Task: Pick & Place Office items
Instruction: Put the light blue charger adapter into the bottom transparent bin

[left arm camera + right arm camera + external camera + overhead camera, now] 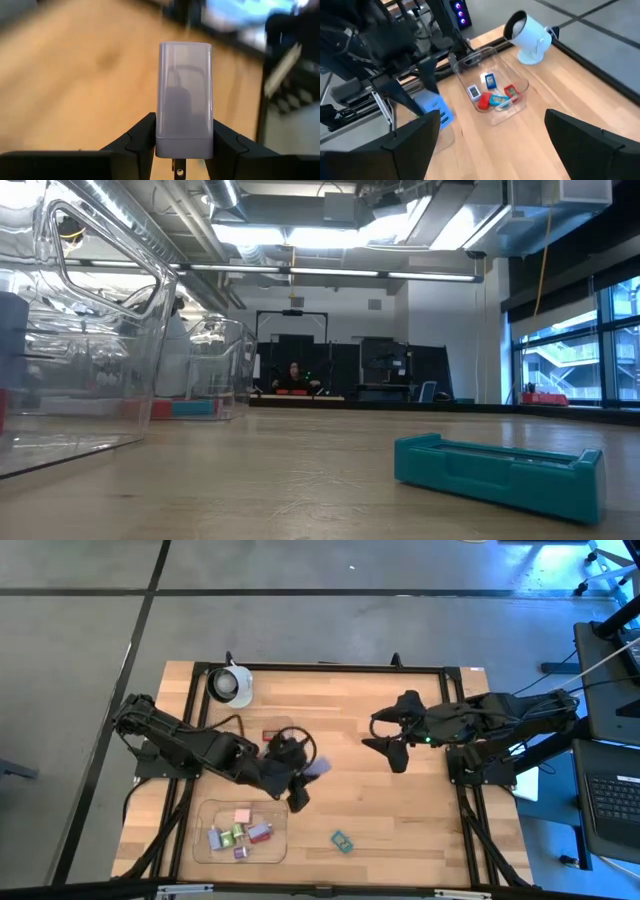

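My left gripper [303, 774] is shut on a lavender block [184, 90], one of the office items, held above the table's middle left. A clear tray [205, 840] near the front edge holds several small pieces, pink, green, lavender and white. A second clear tray [517, 107], partly under my left arm, holds red, blue and white pieces. A teal piece [342, 841] lies flat on the wood near the front. My right gripper [492, 125] hangs open over the table's right half, with nothing between its fingers. My left gripper pinches the lavender block between its two fingers [142, 142], on the two narrow sides of the end nearest the wrist [182, 142]. The rest of the block sticks out past the fingertips. It is lifted clear of the table.
A white round cup-like object [232, 683] lies at the far left corner. A black frame [320, 667] runs along the table's edges. Bare wood [400, 810] lies between the teal piece and the right arm. A person shows far off in the room [293, 375].
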Tool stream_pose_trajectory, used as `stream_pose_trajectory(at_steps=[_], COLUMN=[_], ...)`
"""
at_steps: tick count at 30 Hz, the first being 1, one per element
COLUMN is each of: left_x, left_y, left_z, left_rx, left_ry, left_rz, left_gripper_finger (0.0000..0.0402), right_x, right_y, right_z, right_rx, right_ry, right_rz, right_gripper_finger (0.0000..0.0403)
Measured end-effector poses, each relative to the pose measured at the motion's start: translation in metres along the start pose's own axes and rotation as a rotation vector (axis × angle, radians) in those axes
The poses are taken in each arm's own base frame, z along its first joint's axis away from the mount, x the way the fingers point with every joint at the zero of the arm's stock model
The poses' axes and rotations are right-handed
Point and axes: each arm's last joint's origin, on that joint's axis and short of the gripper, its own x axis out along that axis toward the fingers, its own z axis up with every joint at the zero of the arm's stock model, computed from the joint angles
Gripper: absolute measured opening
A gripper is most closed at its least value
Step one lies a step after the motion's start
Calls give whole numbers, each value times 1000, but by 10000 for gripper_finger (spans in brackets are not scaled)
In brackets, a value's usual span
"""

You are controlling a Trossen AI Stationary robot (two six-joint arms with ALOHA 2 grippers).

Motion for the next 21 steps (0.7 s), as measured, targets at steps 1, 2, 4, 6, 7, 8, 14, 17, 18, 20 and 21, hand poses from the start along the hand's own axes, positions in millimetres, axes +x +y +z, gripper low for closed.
stream_pose_trajectory(at_steps=[1, 2, 4, 6, 7, 8, 14, 17, 18, 20, 21], left_x=[-1, -3, -9, -18, -23, -28, -50, -54, -54, -54, -54], left_y=[1, 1, 1, -1, -2, -3, -16, -19, -18, -16, -15], left_z=[-6, -11, -25, -40, -47, -53, -89, -114, -123, -142, -150], left_rx=[-23, -47, -83, -97, -103, -108, -182, -218, -231, -257, -276], left_ry=[69, 129, 260, 364, 400, 430, 523, 623, 652, 699, 713], left_rz=[-5, -8, 0, 28, 51, 77, 124, 141, 161, 207, 223], left_gripper_finger=[130, 130, 130, 130, 130, 130, 130, 130, 130, 130, 130], right_x=[2, 4, 9, 16, 19, 22, 37, 42, 44, 47, 49], right_y=[1, 2, 5, 9, 12, 15, 30, 35, 36, 39, 39], right_z=[-1, -2, -5, -9, -11, -14, -28, -33, -34, -37, -38], right_rx=[10, 17, 29, 32, 26, 20, -4, -9, -2, 7, 13], right_ry=[6, 11, 29, 47, 58, 69, 120, 134, 139, 147, 151], right_rz=[-3, -6, -13, -17, -17, -16, -16, -18, -20, -24, -26], right_gripper_finger=[361, 361, 361, 361, 361, 361, 361, 361, 361, 361, 361])
